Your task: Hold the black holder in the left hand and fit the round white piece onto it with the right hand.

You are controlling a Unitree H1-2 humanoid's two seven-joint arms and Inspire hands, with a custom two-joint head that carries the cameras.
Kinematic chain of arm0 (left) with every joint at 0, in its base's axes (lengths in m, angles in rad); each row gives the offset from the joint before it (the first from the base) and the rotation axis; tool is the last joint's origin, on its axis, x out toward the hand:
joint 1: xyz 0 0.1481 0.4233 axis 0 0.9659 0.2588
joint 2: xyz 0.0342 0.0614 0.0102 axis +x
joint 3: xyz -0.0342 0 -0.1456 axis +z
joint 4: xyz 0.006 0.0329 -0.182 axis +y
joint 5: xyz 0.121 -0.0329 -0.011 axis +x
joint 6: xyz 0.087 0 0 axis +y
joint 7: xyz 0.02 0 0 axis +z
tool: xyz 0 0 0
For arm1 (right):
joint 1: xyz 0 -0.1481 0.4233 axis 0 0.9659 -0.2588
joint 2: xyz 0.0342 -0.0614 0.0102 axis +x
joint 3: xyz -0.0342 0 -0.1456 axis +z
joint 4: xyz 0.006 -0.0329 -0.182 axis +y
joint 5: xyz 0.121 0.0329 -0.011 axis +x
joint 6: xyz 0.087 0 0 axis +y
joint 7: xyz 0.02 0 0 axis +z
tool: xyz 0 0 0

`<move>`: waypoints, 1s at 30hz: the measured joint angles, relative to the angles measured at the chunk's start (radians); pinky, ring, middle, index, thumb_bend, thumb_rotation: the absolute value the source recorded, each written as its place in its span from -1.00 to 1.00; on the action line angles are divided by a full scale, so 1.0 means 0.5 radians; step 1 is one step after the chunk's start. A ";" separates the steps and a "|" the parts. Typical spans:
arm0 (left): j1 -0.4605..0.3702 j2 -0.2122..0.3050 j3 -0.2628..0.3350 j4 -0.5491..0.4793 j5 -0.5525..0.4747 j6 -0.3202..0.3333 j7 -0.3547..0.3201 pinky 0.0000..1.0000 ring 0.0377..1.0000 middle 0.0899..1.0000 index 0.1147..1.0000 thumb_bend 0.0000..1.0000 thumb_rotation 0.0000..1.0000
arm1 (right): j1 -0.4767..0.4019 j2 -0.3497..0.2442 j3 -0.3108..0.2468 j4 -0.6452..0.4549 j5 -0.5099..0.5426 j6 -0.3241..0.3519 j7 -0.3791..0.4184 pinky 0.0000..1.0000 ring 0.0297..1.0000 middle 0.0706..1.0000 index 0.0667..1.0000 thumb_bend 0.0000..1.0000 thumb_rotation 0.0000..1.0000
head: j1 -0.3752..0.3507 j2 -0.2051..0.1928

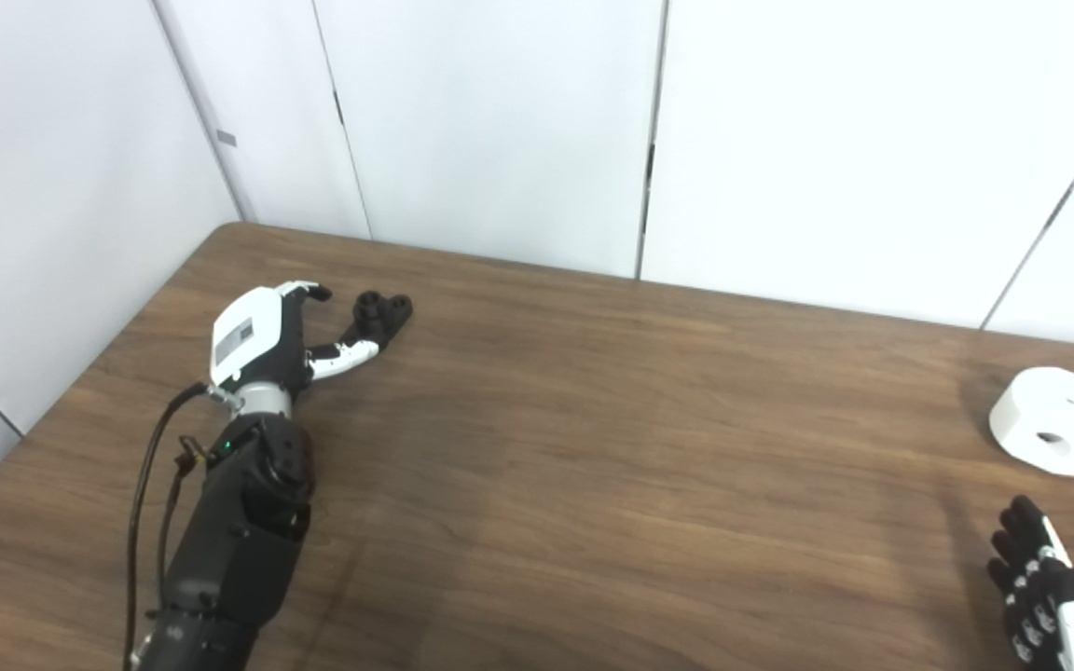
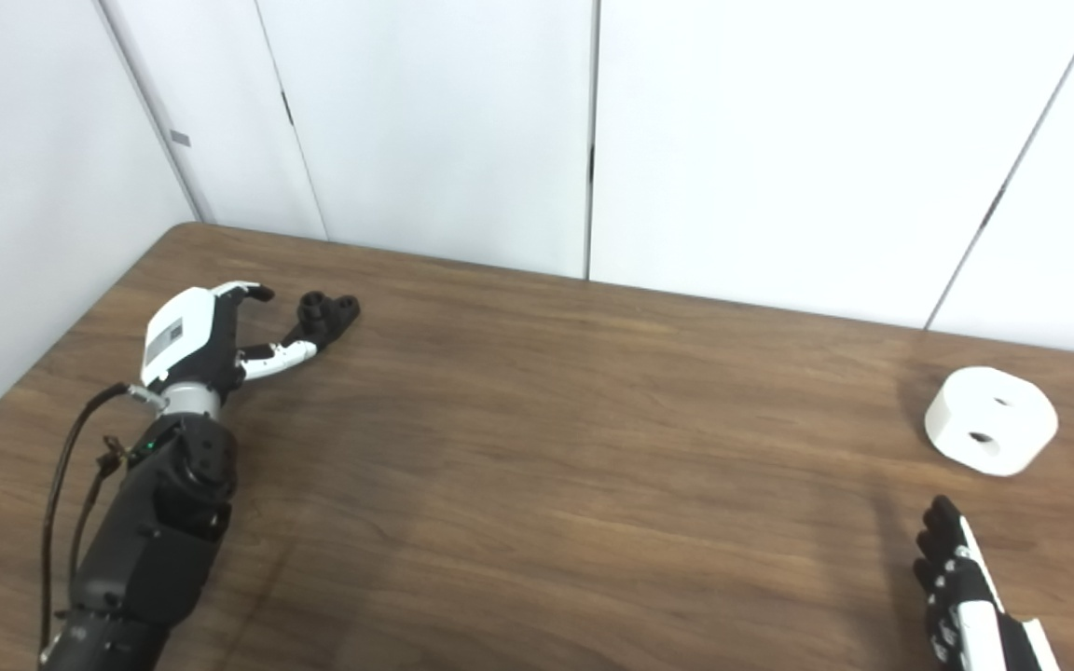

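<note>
Lying near the far left corner of the table (image 1: pixel 593 447): holder (image 1: pixel 382 315), black, flat on the wood. Reaching toward it from the left edge: left hand (image 1: pixel 262 340), fingers spread, thumb tip just beside or touching the holder's near end, cannot tell which; nothing gripped. Sitting close to the right edge, well apart from the holder: white piece (image 1: pixel 1058 420), round, holes in its top. Hovering by the near right corner, short of the piece: right hand (image 2: pixel 961 589), fingers extended and apart, empty.
</note>
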 measured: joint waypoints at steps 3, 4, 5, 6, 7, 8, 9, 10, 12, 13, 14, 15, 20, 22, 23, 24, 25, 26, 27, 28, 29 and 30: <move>-0.042 0.004 -0.020 0.079 0.000 0.001 0.025 0.93 0.86 0.75 0.42 0.74 -0.30 | 0.000 0.000 -0.001 0.000 0.002 -0.007 0.000 1.00 1.00 1.00 0.97 0.10 1.00 | 0.000 -0.003; -0.046 0.004 -0.028 0.080 0.001 0.001 0.027 0.93 0.86 0.75 0.42 0.73 -0.29 | 0.001 0.000 -0.001 0.000 0.002 -0.009 0.000 1.00 1.00 1.00 0.97 0.11 1.00 | 0.000 0.000; -0.055 0.004 -0.038 0.087 0.003 0.001 0.028 0.93 0.86 0.75 0.43 0.72 -0.28 | 0.002 0.000 0.000 0.000 0.001 -0.009 0.000 1.00 1.00 1.00 0.96 0.13 1.00 | 0.000 0.000; -0.067 0.004 -0.045 0.103 0.008 0.001 0.028 0.94 0.86 0.75 0.43 0.72 -0.28 | 0.003 -0.001 -0.001 -0.001 -0.001 -0.008 -0.001 1.00 1.00 1.00 0.96 0.14 1.00 | 0.000 0.000; -0.084 0.005 -0.050 0.133 0.015 0.001 0.028 0.94 0.87 0.75 0.44 0.72 -0.28 | 0.003 -0.001 0.000 -0.002 -0.003 -0.007 -0.002 1.00 1.00 1.00 0.96 0.14 1.00 | 0.000 0.000; -0.095 0.005 -0.051 0.152 0.018 0.001 0.027 0.94 0.87 0.76 0.44 0.72 -0.28 | 0.003 0.000 0.000 -0.002 -0.004 -0.005 -0.003 1.00 1.00 1.00 0.96 0.14 1.00 | 0.000 0.000; -0.105 0.005 -0.055 0.166 0.020 0.001 0.027 0.94 0.87 0.76 0.44 0.71 -0.27 | 0.003 0.000 0.000 -0.003 -0.004 -0.004 -0.004 1.00 1.00 1.00 0.96 0.14 1.00 | 0.000 0.000; -0.110 0.005 -0.059 0.175 0.023 0.001 0.026 0.94 0.87 0.76 0.43 0.72 -0.28 | 0.003 0.000 0.000 -0.003 -0.003 -0.005 -0.004 1.00 1.00 1.00 0.97 0.13 1.00 | 0.000 0.000; -0.117 0.006 -0.064 0.207 0.032 0.001 0.022 0.95 0.88 0.76 0.42 0.72 -0.29 | 0.003 0.000 0.000 -0.003 -0.003 -0.006 -0.004 1.00 1.00 1.00 0.97 0.12 1.00 | 0.000 0.009; -0.118 0.006 -0.066 0.223 0.038 0.001 0.021 0.94 0.88 0.76 0.42 0.72 -0.30 | 0.003 -0.001 0.000 -0.004 -0.003 -0.006 -0.004 1.00 1.00 1.00 0.97 0.11 1.00 | 0.000 0.012; -0.119 0.006 -0.067 0.238 0.046 0.001 0.021 0.93 0.87 0.76 0.41 0.72 -0.31 | 0.004 0.000 0.000 -0.005 -0.003 -0.005 -0.004 1.00 1.00 1.00 0.97 0.12 1.00 | -0.003 0.012; -0.123 0.006 -0.068 0.260 0.051 0.001 0.021 0.93 0.87 0.76 0.41 0.72 -0.31 | 0.004 0.000 0.000 -0.006 -0.003 -0.005 -0.004 1.00 1.00 1.00 0.97 0.12 1.00 | -0.003 0.012; -0.132 0.006 -0.068 0.287 0.067 0.001 0.007 0.93 0.88 0.76 0.39 0.70 -0.32 | 0.010 0.000 -0.001 -0.020 -0.004 0.004 -0.006 1.00 1.00 1.00 0.97 0.16 1.00 | -0.015 0.021; -0.138 0.006 -0.068 0.296 0.079 0.001 -0.005 0.94 0.89 0.75 0.37 0.70 -0.32 | 0.012 0.000 -0.001 -0.022 -0.004 0.003 -0.006 1.00 1.00 1.00 0.97 0.15 1.00 | -0.015 0.025; -0.139 0.006 -0.069 0.299 0.094 0.001 -0.017 0.94 0.88 0.74 0.35 0.70 -0.33 | 0.013 0.000 -0.001 -0.025 -0.004 0.004 -0.007 1.00 1.00 1.00 0.97 0.16 1.00 | -0.015 0.028; -0.141 0.006 -0.072 0.302 0.102 0.001 -0.019 0.93 0.88 0.74 0.33 0.70 -0.34 | 0.014 0.000 -0.002 -0.028 -0.003 0.006 -0.007 1.00 1.00 1.00 0.97 0.16 1.00 | -0.015 0.031; -0.142 0.008 -0.080 0.310 0.106 0.001 -0.020 0.92 0.87 0.73 0.33 0.71 -0.35 | 0.016 0.000 -0.002 -0.032 -0.002 0.009 -0.007 1.00 1.00 1.00 0.97 0.18 1.00 | -0.015 0.031; -0.143 0.011 -0.087 0.322 0.107 0.001 -0.019 0.93 0.87 0.72 0.32 0.71 -0.35 | 0.019 0.000 -0.002 -0.038 -0.002 0.013 -0.007 1.00 1.00 1.00 0.96 0.19 1.00 | -0.015 0.034; -0.144 0.013 -0.092 0.333 0.107 0.001 -0.020 0.94 0.87 0.72 0.31 0.71 -0.35 | 0.022 0.001 -0.001 -0.047 -0.002 0.018 -0.007 1.00 1.00 1.00 0.96 0.21 1.00 | -0.015 0.034; -0.144 0.013 -0.096 0.338 0.107 0.001 -0.020 0.95 0.88 0.72 0.31 0.71 -0.35 | 0.029 0.002 -0.001 -0.055 -0.002 0.021 -0.007 1.00 1.00 1.00 0.96 0.23 1.00 | -0.015 0.034; -0.144 0.014 -0.096 0.338 0.110 0.001 -0.020 0.95 0.88 0.72 0.31 0.70 -0.34 | 0.033 0.002 0.000 -0.060 -0.003 0.024 -0.007 1.00 1.00 1.00 0.96 0.23 1.00 | -0.015 0.037; -0.144 0.017 -0.096 0.343 0.117 0.001 -0.021 0.96 0.89 0.73 0.31 0.70 -0.33 | 0.033 0.002 0.001 -0.063 -0.004 0.031 -0.007 1.00 1.00 1.00 0.96 0.24 1.00 | -0.018 0.037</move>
